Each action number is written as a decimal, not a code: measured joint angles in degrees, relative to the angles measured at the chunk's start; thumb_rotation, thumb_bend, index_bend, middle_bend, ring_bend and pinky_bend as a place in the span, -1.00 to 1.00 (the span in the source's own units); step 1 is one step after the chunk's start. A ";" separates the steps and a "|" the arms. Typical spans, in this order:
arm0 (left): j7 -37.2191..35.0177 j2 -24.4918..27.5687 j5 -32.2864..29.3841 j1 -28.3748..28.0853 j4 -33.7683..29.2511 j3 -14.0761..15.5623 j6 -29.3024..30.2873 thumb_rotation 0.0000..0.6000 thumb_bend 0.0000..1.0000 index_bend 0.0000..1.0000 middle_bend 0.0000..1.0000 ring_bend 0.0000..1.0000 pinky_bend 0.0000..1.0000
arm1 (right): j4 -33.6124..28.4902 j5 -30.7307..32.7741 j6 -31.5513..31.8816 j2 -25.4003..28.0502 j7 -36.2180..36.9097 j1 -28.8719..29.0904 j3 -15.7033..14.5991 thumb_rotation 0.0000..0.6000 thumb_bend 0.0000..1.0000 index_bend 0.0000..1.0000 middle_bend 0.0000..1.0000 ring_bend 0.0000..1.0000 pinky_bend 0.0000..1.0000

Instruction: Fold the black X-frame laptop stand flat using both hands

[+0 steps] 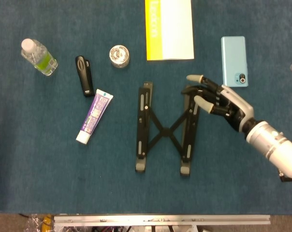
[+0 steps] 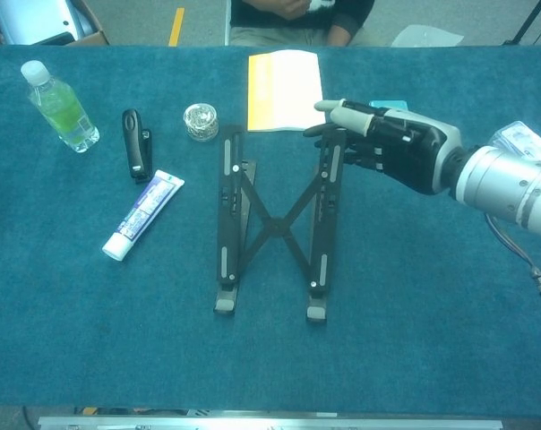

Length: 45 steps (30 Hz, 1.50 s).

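Note:
The black X-frame laptop stand (image 1: 166, 128) lies spread on the blue table cloth, its two rails joined by crossed struts (image 2: 272, 219). My right hand (image 1: 218, 102) comes in from the right with fingers apart. Its fingertips touch the far end of the stand's right rail (image 2: 328, 152); it grips nothing. In the chest view the same hand (image 2: 387, 148) lies beside and over that rail's top. My left hand shows in neither view.
A yellow-and-white booklet (image 1: 169, 29) lies behind the stand and a light-blue phone (image 1: 234, 60) behind my right hand. On the left are a toothpaste tube (image 1: 94, 116), a black clip-like device (image 1: 84, 75), a small round tin (image 1: 120, 55) and a water bottle (image 1: 38, 57).

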 measured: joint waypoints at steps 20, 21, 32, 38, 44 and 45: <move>-0.20 -0.25 1.10 1.02 -0.23 0.34 2.14 1.00 -0.06 -0.27 -0.27 -0.38 -0.49 | -9.03 -21.29 0.67 9.16 12.89 -7.75 -1.66 0.44 -0.29 -0.64 -0.31 -0.52 -0.53; -0.20 -0.25 1.11 1.05 -0.25 0.36 2.16 1.00 -0.06 -0.27 -0.27 -0.38 -0.49 | -9.54 -22.98 0.94 9.82 14.19 -8.01 -2.16 0.44 -0.29 -0.64 -0.31 -0.52 -0.53; -1.09 -0.07 1.48 2.21 -0.12 0.73 3.67 1.00 -0.05 -0.27 -0.27 -0.38 -0.49 | -12.69 -37.07 4.79 13.77 23.29 -7.04 -9.81 0.44 -0.29 -0.64 -0.31 -0.52 -0.53; -2.00 0.00 1.67 2.90 0.40 0.91 4.42 1.00 -0.06 -0.27 -0.27 -0.38 -0.49 | -13.74 -41.19 7.44 15.02 25.43 -4.84 -14.52 0.44 -0.29 -0.64 -0.31 -0.52 -0.53; -2.61 -0.21 1.82 3.12 1.02 0.99 4.51 1.00 -0.06 -0.27 -0.27 -0.38 -0.49 | -13.69 -42.04 9.76 15.62 25.57 -3.15 -17.66 0.43 -0.29 -0.64 -0.31 -0.52 -0.53; -2.72 -0.28 1.91 3.12 1.12 1.00 4.49 1.00 -0.06 -0.27 -0.27 -0.38 -0.49 | -13.48 -41.81 9.87 15.56 25.36 -2.99 -17.88 0.43 -0.29 -0.64 -0.31 -0.52 -0.53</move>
